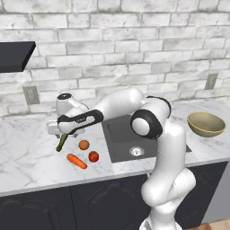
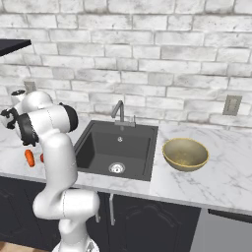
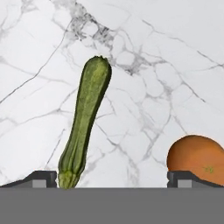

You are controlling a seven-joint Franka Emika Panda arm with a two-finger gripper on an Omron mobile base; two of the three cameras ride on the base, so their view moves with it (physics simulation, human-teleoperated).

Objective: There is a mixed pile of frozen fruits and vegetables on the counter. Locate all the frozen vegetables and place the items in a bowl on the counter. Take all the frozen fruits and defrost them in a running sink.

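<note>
Ribbed and dark green, the cucumber-like stick (image 3: pixel 85 124) lies on the veined white marble counter (image 3: pixel 166 65), one end beside a fingertip of the wide-open gripper (image 3: pixel 113 179), empty above it; the dull orange ball (image 3: pixel 197 157) sits near the other tip.

The arm (image 1: pixel 168 148) is glossy white, built of rounded tubular links with bulbous elbows. Dark, near-black discs and bands mark the joints. A black stripe runs along the white hand. The gripper (image 3: pixel 112 178) has two small dark fingertips (image 3: pixel 41 178) with grey pads.
</note>
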